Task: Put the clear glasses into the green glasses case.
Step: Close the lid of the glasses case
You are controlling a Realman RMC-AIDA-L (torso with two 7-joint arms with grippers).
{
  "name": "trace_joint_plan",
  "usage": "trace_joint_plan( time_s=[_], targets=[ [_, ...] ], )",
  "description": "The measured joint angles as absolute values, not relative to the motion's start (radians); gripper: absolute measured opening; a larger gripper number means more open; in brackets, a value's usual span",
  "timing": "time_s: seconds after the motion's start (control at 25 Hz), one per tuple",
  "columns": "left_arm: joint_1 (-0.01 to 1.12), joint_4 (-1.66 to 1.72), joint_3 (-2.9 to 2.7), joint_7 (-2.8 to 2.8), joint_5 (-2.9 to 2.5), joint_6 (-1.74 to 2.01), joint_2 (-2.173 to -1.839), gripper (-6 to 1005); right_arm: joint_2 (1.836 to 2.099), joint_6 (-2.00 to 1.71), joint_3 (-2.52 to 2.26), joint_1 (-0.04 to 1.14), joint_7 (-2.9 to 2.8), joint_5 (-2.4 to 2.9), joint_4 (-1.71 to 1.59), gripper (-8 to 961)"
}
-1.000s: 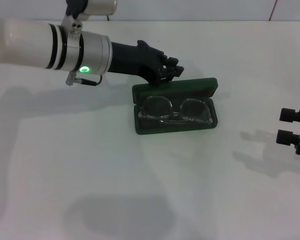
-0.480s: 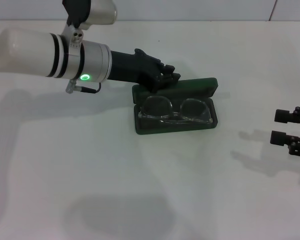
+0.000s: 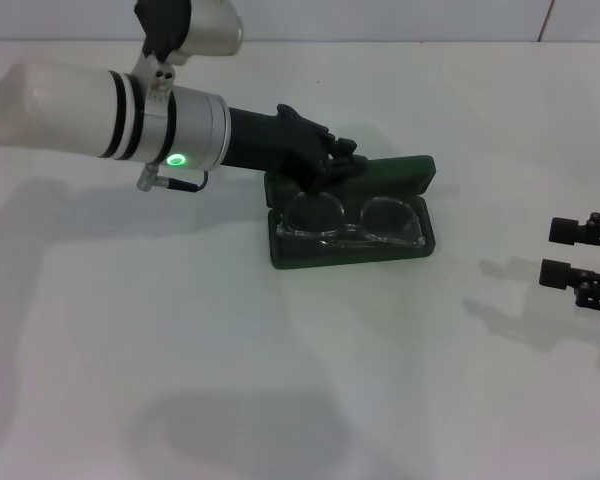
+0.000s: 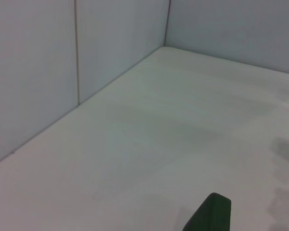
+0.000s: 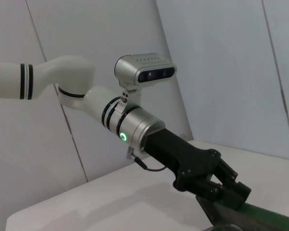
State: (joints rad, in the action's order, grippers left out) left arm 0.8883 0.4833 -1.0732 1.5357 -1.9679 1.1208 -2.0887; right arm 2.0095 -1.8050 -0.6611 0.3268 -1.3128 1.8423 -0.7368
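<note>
Glasses case (image 3: 350, 215) sits open near the middle of the white table (image 3: 180, 350), long side running left-right, lid (image 3: 380, 172) folded back on the far side. Clear glasses (image 3: 355, 222) lie inside the base, lenses up, both lenses visible against the dark lining, frame within the case walls. Left gripper (image 3: 338, 158) is reaching in from the left, low, over the middle of the case's far side where lid meets base; fingertips look pinched narrow and right at the lid edge, but can't tell from head view whether they actually touch it. Right wrist view shows the same gripper (image 5: 231, 190) from the side: black fingers close together, angled down onto the green edge of the case (image 5: 260, 219), nothing visibly held between them. Left wrist view shows only bare table, wall panels and one green corner of the case (image 4: 209, 214). Right gripper (image 3: 570, 252) is parked at the right edge of the table, well apart from the case, two black fingers spread with a clear gap, holding nothing.
</note>
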Motion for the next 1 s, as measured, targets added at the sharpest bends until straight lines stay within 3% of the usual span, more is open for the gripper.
trace_joint_plan(
  time_s=[0.8,1.0],
  targets=[
    [0.876,0.474,-1.114,1.543,-1.964,1.171,-2.089,188,2.011,-1.796,-0.661,0.327,-1.301,1.842,-0.713,580],
    [0.866,0.474,-1.114,1.544,-1.966,1.192,-2.091,123,2.011,-1.797,-0.661,0.327,-1.301,1.842,-0.713,583]
  ],
)
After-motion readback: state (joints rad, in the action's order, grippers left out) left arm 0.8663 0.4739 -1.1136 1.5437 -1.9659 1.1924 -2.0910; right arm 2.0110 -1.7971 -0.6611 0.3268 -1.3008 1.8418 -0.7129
